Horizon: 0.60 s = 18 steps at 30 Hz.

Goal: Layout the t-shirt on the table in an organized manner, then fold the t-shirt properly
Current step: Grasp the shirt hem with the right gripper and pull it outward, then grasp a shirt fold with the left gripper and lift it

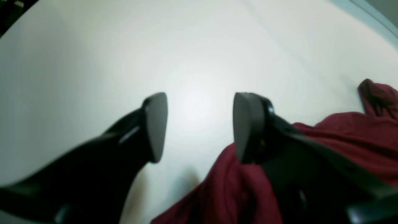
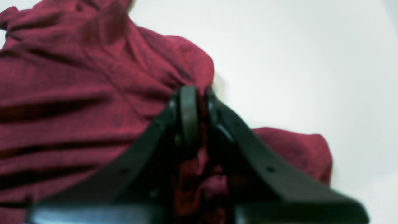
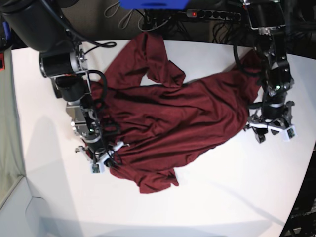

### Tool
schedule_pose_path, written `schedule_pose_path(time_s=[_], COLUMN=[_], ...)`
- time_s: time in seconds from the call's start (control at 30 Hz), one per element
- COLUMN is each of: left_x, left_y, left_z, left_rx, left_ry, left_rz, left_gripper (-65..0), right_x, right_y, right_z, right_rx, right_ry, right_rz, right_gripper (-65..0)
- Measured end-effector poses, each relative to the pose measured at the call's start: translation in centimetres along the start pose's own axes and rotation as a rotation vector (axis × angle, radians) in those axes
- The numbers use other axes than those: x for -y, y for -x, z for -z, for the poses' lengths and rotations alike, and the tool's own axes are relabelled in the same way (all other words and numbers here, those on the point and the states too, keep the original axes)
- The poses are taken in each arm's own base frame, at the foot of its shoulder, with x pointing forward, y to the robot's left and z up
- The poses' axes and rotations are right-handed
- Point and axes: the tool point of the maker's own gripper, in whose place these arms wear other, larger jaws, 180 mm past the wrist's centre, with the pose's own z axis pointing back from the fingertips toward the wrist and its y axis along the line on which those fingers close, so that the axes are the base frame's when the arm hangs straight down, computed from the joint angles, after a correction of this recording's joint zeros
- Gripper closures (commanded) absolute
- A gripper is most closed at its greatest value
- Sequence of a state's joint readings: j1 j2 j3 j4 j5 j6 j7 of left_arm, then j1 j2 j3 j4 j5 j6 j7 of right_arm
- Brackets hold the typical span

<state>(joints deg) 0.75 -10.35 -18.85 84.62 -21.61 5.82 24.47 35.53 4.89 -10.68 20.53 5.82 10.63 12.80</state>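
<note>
T-shirt (image 3: 168,118) crumpled mid-table (image 3: 222,197), not yet spread; folding not begun. Right claw (image 2: 194,102) clamped on fabric edge. Left claw (image 1: 199,127) parted, empty, beside shirt edge.

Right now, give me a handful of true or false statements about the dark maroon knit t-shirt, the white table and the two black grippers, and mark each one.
1. The right gripper is shut on a fold of the dark maroon knit t-shirt. True.
2. The left gripper grips cloth. False: its jaws stand apart with only the white table between them.
3. The t-shirt lies flat and smooth. False: it is bunched and wrinkled.
4. The left gripper is beside the shirt's edge. True.
5. The shirt is folded in half. False: it sprawls unfolded.
</note>
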Motion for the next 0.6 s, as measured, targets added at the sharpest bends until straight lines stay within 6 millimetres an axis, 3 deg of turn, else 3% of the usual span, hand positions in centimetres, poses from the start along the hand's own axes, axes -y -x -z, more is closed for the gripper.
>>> schedule_pose_path(time_s=[0.1,0.23,0.4,0.47,0.57,0.6], left_x=[0.2,2.7,5.8,6.6,7.7,8.0], left_y=[3.2,6.9,8.3,8.7,9.5,9.6], left_z=[1.4,1.9,1.7,1.6,0.6,-0.1], left_rx=[-0.091,-0.183,-0.201,-0.210,-0.230,-0.227], left_ry=[-0.023,0.026,0.102,0.124,0.159,0.172], left_rz=[-0.034,-0.013,0.056,0.078,0.092,0.097], left_gripper=[-32.7,-32.7,-31.8,-23.9,-2.2,0.0], right_x=[0.6,0.9,1.0,1.0,1.0,1.0], right_y=[0.0,0.1,0.1,0.1,0.1,0.1], right_z=[-0.1,-0.2,-0.2,-0.2,-0.2,-0.2], right_rx=[-0.001,-0.001,-0.003,-0.003,-0.003,-0.004], right_ry=[0.009,0.012,0.014,0.014,0.014,0.014], right_rz=[-0.005,-0.007,-0.007,-0.007,-0.007,-0.007], right_gripper=[0.0,0.0,0.0,0.0,0.0,0.0])
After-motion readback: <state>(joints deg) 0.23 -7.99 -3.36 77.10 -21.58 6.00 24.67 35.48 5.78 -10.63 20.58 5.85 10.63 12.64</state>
